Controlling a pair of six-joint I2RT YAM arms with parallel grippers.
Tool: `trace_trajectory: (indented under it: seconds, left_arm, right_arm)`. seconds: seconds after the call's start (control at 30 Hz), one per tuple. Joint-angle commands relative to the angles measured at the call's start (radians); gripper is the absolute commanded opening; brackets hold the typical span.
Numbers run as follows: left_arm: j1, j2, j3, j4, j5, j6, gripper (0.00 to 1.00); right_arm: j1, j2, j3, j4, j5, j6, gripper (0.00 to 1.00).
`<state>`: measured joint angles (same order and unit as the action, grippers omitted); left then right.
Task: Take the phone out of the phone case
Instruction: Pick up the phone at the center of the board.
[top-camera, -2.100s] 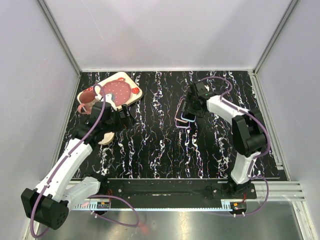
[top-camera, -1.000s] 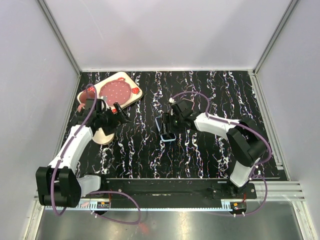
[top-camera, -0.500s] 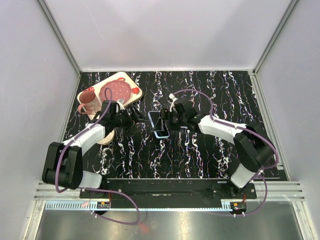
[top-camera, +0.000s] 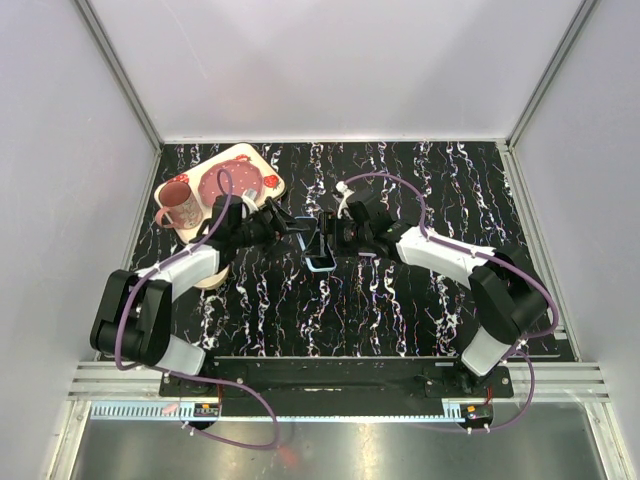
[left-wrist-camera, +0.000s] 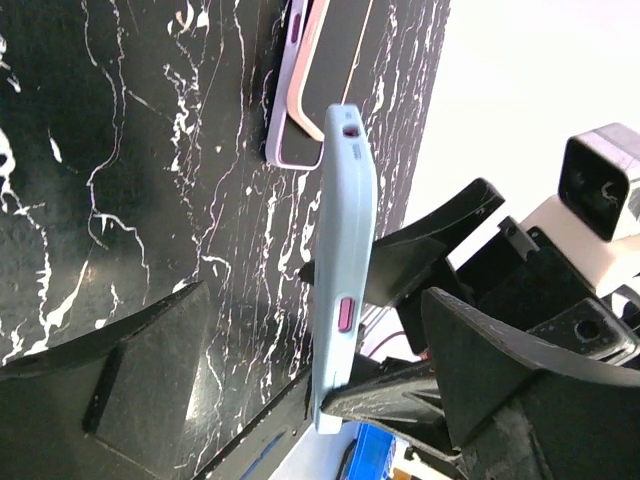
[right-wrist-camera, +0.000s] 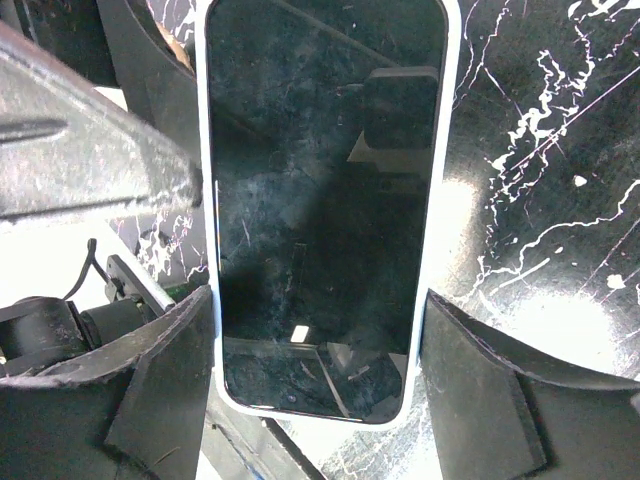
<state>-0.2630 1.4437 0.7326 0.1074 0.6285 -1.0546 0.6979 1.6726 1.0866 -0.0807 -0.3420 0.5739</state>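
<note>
The right tool (right-wrist-camera: 318, 370) pinches the cased phone (right-wrist-camera: 325, 200) above the middle of the worktop (top-camera: 400, 310), toward its far edge. The left tool (left-wrist-camera: 315, 300), spread, straddles the phone case (left-wrist-camera: 347, 220); it should catch only the rim.

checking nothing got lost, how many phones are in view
3. The blue-cased phone is held between the jaws of the right gripper; the lilac-cased phone and the pink-cased phone lie together on the table beyond it. More may be hidden.

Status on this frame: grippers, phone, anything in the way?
Left gripper open, flanking phone. Right gripper shut on it, case on. Spare phones beyond, not blocking.
</note>
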Motion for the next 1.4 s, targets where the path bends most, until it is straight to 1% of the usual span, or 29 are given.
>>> trace_trajectory:
  seconds: [0.0,0.17,0.4,0.47,0.5,0.53,0.6,0.63,0.67,0.7,0.73,0.77,0.83,0.9,0.97,1.0,1.03,1.07,1.13,1.17,1.2,1.23,1.27,1.33,1.37]
  left_arm:
    - [-0.019,0.046,0.020,0.126,-0.030,-0.062,0.87]
    - [-0.067,0.099,0.108,0.074,-0.075,-0.038,0.83]
    - [-0.085,0.141,0.114,0.100,-0.075,-0.061,0.72]
    - [-0.088,0.153,0.122,0.100,-0.066,-0.061,0.68]
    - [-0.091,0.156,0.123,0.100,-0.062,-0.061,0.64]
    - [-0.093,0.162,0.126,0.100,-0.061,-0.061,0.58]
    - [-0.096,0.167,0.128,0.101,-0.061,-0.061,0.53]
    - [-0.096,0.169,0.126,0.100,-0.062,-0.061,0.47]
    - [-0.097,0.169,0.128,0.101,-0.064,-0.061,0.30]
    - [-0.096,0.172,0.129,0.101,-0.064,-0.061,0.18]
    - [-0.096,0.178,0.140,0.101,-0.046,-0.059,0.02]
    - [-0.094,0.178,0.149,0.097,-0.036,-0.055,0.00]
    - [-0.085,0.170,0.168,0.094,-0.004,-0.039,0.00]
    - [-0.045,0.156,0.172,0.106,0.028,-0.033,0.00]
    - [0.010,0.120,0.162,0.139,0.094,-0.039,0.00]
    - [0.028,0.106,0.153,0.167,0.135,-0.044,0.00]
    - [0.053,0.078,0.151,0.176,0.154,-0.044,0.00]
    - [0.062,0.066,0.152,0.182,0.168,-0.042,0.00]
    - [0.073,0.020,0.165,0.193,0.197,-0.041,0.00]
    - [0.073,0.002,0.166,0.205,0.197,-0.042,0.00]
    - [0.073,-0.035,0.165,0.216,0.188,-0.048,0.00]
    - [0.073,-0.052,0.159,0.233,0.182,-0.057,0.00]
    - [0.073,-0.069,0.145,0.291,0.183,-0.089,0.00]
    - [0.076,-0.114,0.116,0.397,0.185,-0.132,0.00]
    - [0.074,-0.127,0.081,0.499,0.171,-0.180,0.00]
  right_arm:
    - [0.012,-0.036,0.056,0.042,-0.020,-0.006,0.47]
    - [0.017,-0.025,0.073,0.009,-0.008,-0.011,0.47]
    - [0.018,-0.037,0.073,-0.014,0.018,-0.006,0.48]
    - [0.018,-0.037,0.073,-0.017,0.020,-0.005,0.48]
    - [0.018,-0.037,0.073,-0.019,0.018,-0.003,0.48]
    - [0.018,-0.039,0.073,-0.019,0.020,-0.002,0.48]
    - [0.018,-0.040,0.073,-0.025,0.020,-0.002,0.48]
    - [0.017,-0.040,0.072,-0.025,0.020,-0.002,0.50]
    - [0.020,-0.040,0.072,-0.031,0.023,-0.002,0.55]
    - [0.018,-0.045,0.070,-0.034,0.024,-0.002,0.61]
    - [0.018,-0.048,0.068,-0.034,0.029,0.000,0.66]
    - [0.018,-0.053,0.067,-0.042,0.034,-0.002,0.77]
    - [0.017,-0.085,0.067,-0.054,0.043,-0.005,0.88]
    - [0.017,-0.140,0.067,-0.085,0.070,-0.014,0.94]
    - [0.017,-0.190,0.059,-0.106,0.102,-0.016,0.95]
    - [0.017,-0.244,0.041,-0.106,0.115,-0.017,0.96]
    - [0.015,-0.270,0.030,-0.106,0.153,-0.014,0.96]
    - [0.017,-0.318,0.007,-0.105,0.175,-0.014,0.97]
    - [0.015,-0.355,-0.017,-0.085,0.201,-0.006,0.97]
    - [0.014,-0.382,-0.043,-0.068,0.193,-0.006,0.96]
    - [0.014,-0.395,-0.059,-0.047,0.183,-0.002,0.93]
    - [0.014,-0.404,-0.074,0.002,0.163,0.016,0.93]
    - [0.012,-0.415,-0.091,0.021,0.159,0.035,0.92]
    - [-0.006,-0.415,-0.094,0.054,0.066,0.105,0.92]
    - [-0.047,-0.398,-0.087,0.061,0.019,0.141,0.90]
